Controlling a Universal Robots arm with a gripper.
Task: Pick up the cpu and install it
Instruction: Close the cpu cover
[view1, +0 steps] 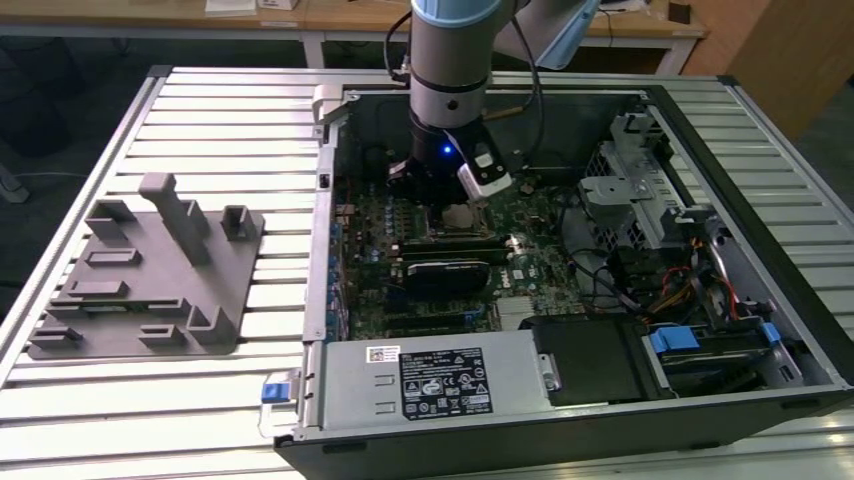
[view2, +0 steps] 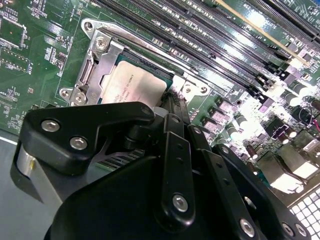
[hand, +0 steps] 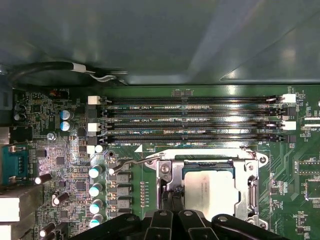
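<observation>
While the arm reaches down into the open computer case (view1: 694, 130) on the slatted table (view1: 214, 110), the gripper (view1: 447, 195) hangs low over the green motherboard (view1: 380, 265), directly above the processor socket. The cpu (view1: 461, 215) lies flat inside that socket, silver top up, with the metal socket frame (hand: 252, 187) around it. In both wrist views the chip (view2: 135, 85) (hand: 210, 187) sits free of the tool. The gripper (hand: 169, 194) has its dark fingers (view2: 172, 107) drawn together with nothing between them, their tips at the frame's edge just beside the cpu. The thin socket lever (hand: 127, 164) runs along the side of the frame nearest the four long memory slots (hand: 190, 117). A row of teal-topped capacitors (hand: 94, 172) stands near the lever. On the exterior view's left, well apart from the case, the grey fixture tray (view1: 147, 270) rests on the table.
</observation>
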